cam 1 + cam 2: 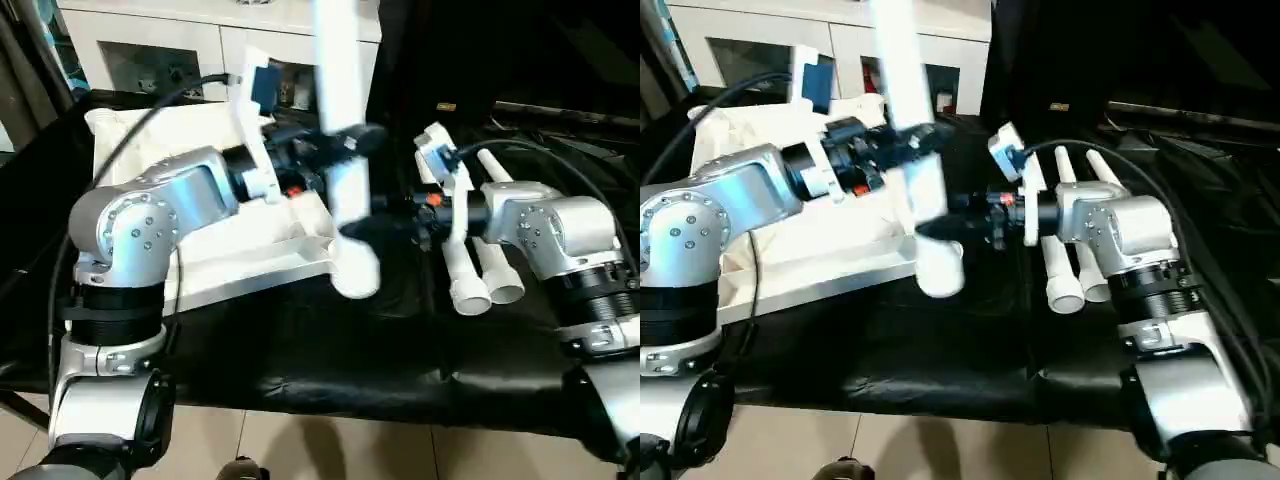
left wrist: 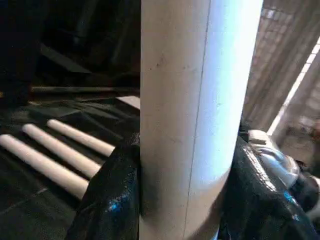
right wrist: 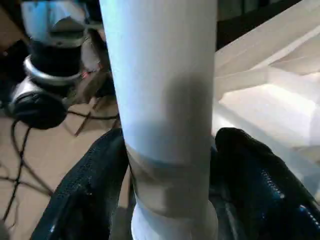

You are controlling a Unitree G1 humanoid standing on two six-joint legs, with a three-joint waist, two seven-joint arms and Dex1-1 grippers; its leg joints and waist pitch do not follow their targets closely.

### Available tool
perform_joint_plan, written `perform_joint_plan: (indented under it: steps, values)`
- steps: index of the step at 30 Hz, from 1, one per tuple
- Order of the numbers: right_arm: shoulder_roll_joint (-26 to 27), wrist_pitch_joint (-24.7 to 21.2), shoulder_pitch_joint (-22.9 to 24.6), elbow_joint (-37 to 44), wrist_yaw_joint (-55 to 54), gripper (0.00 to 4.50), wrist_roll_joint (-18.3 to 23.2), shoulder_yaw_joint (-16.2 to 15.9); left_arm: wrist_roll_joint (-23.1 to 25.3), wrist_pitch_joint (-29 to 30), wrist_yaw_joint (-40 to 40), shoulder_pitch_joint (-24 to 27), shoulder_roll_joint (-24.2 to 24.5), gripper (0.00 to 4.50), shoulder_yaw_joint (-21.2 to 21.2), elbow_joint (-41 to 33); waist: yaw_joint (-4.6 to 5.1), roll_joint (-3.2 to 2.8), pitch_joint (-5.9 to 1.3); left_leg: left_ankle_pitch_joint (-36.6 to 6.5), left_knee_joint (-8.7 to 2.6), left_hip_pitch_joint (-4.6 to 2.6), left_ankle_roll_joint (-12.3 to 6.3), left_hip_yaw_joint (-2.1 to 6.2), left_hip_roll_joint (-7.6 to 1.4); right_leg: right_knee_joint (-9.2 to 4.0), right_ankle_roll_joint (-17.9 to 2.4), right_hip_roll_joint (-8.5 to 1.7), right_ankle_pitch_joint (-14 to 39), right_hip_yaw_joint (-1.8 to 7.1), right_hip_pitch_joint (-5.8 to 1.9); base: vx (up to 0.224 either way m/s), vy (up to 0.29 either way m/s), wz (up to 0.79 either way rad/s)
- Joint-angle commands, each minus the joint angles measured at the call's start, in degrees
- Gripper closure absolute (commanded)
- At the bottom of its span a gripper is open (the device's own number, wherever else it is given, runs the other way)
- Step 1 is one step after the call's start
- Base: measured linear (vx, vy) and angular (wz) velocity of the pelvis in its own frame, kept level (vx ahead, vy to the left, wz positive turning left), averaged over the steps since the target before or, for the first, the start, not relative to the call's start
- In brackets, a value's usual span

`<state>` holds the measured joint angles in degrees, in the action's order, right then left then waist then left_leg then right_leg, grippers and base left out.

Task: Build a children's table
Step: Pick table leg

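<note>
The left gripper is closed on one white tube leg (image 1: 345, 150), held nearly upright at the centre of the head-camera frame. The left gripper (image 1: 335, 140) clamps it partway up, its black fingers (image 2: 112, 200) set against either side of the tube with jaws at roughly half width. The right gripper (image 1: 940, 228) is about to take it lower, near the collared end, its fingers (image 3: 90, 190) likewise bracketing the tube and standing somewhat wider. The move appears intended to hand the leg over from the left gripper to the right. The table top (image 1: 240, 255) lies ribbed side up at left centre on the black-draped bench (image 1: 330, 370), so its sockets face upward. The leg's lower end hangs just off the top's near right corner; not yet seated, in my judgement. Spare legs (image 1: 480, 270) lie at right centre, side by side. A white cabinet (image 1: 170, 45) stands at upper left.
</note>
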<state>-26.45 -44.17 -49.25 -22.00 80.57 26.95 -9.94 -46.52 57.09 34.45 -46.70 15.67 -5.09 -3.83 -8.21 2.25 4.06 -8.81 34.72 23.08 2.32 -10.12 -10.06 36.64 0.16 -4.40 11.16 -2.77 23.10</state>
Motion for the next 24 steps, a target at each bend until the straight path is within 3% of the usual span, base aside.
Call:
perform_joint_plan:
  steps: [1, 10, 17, 24]
  values:
    - [-1.2, 1.1, 0.5, 2.3, 3.0, 1.48, 0.1, -1.7, -0.8, 0.4, 1.3, -0.4, 0.2, 2.65, 1.1, -1.3, -0.03, 0.61, -4.68, -8.6, -3.51, -1.50, 0.43, 0.68, -2.62, -3.95, -12.2, -3.69, 7.5, 2.19, -3.00, 0.000, 0.000, 0.00]
    - [-1.4, 2.2, 1.0, 2.4, 5.5, 1.48, -0.5, -3.3, -2.2, 0.8, 2.1, -0.3, -0.3, 2.66, 0.7, -1.7, -0.01, 0.70, -4.69, -9.0, -3.43, -1.56, 0.49, 0.71, -2.68, -3.95, -12.6, -3.71, 8.4, 2.18, -2.86, 0.000, 0.000, 0.00]
    - [-1.2, 2.4, 1.2, 2.0, 6.1, 2.21, -0.5, -3.6, -3.3, 0.9, 2.5, -0.3, -0.7, 2.66, 0.3, -2.0, -0.02, 0.79, -4.69, -8.8, -3.42, -1.56, 0.55, 0.70, -2.62, -3.88, -12.7, -3.65, 7.9, 2.16, -2.86, 0.000, 0.000, 0.00]
    - [-1.1, 2.3, 1.2, 1.6, 6.2, 2.57, -0.4, -3.5, -3.8, 1.2, 2.6, 0.1, -0.9, 2.66, 0.5, -2.8, -0.05, 0.84, -4.71, -8.5, -3.37, -1.55, 0.33, 0.71, -2.65, -3.85, -12.6, -3.68, 7.9, 2.17, -2.87, 0.000, 0.000, 0.00]
